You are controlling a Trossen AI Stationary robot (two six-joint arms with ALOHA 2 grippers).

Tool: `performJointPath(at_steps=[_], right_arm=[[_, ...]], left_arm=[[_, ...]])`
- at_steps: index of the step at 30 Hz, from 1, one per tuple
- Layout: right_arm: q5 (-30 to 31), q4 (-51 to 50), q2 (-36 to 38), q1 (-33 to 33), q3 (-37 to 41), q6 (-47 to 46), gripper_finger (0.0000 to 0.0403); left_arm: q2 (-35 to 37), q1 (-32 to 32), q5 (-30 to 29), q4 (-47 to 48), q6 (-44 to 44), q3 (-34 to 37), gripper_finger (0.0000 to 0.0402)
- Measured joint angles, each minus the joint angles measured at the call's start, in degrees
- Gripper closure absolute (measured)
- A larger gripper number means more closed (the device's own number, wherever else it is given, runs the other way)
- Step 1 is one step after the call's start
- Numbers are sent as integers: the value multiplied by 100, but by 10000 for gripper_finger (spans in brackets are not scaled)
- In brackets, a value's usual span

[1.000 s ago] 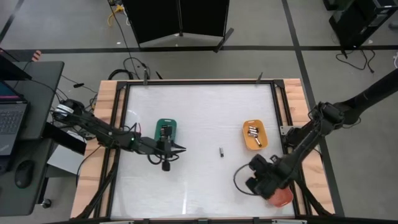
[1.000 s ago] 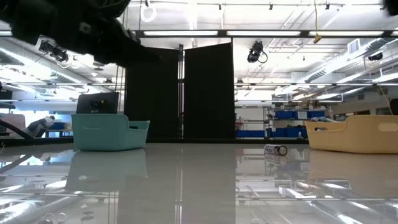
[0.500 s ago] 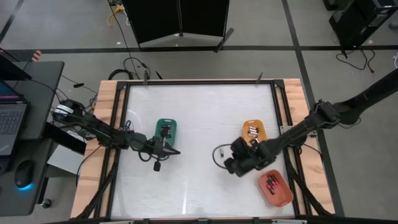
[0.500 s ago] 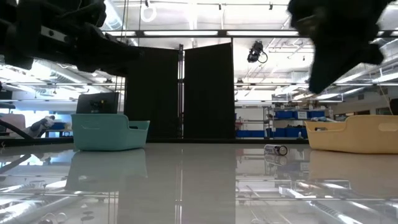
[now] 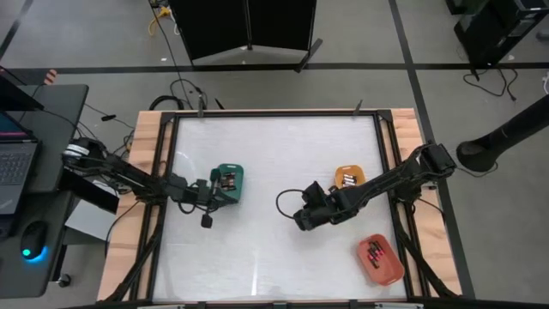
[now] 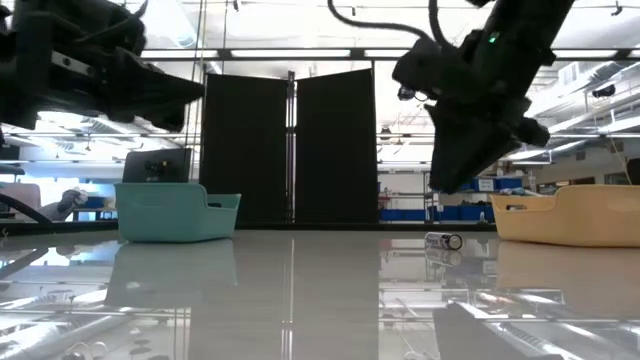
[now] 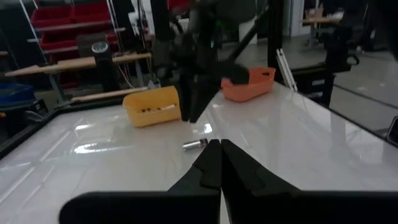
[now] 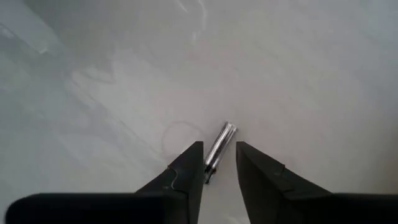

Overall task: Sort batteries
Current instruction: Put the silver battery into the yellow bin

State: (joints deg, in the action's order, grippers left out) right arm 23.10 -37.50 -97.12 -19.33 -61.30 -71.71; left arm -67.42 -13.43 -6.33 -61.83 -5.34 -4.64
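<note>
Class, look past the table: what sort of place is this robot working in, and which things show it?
Probably a robotics lab or workshop hall. The low view shows ceiling strip lights and shelving with blue bins; the high view shows a desk with a laptop beside the table.

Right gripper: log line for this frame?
right gripper: open, over lone battery | left gripper: shut, by green tray

Arms: two dark jointed units | cabling: black loop at right arm wrist | right gripper (image 8: 219, 163): black tapered fingers | left gripper (image 7: 219, 163): black tapered fingers
</note>
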Motion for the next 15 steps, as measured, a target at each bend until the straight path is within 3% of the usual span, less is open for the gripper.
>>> performJointPath(at_steps=[5, 15], right_arm=[[-63, 246, -299, 104, 0, 96, 278], [-219, 310, -644, 274, 0, 82, 257]], left_arm=[[533, 4, -38, 51, 126, 288, 395], [631, 4, -55, 380, 227, 347, 396]])
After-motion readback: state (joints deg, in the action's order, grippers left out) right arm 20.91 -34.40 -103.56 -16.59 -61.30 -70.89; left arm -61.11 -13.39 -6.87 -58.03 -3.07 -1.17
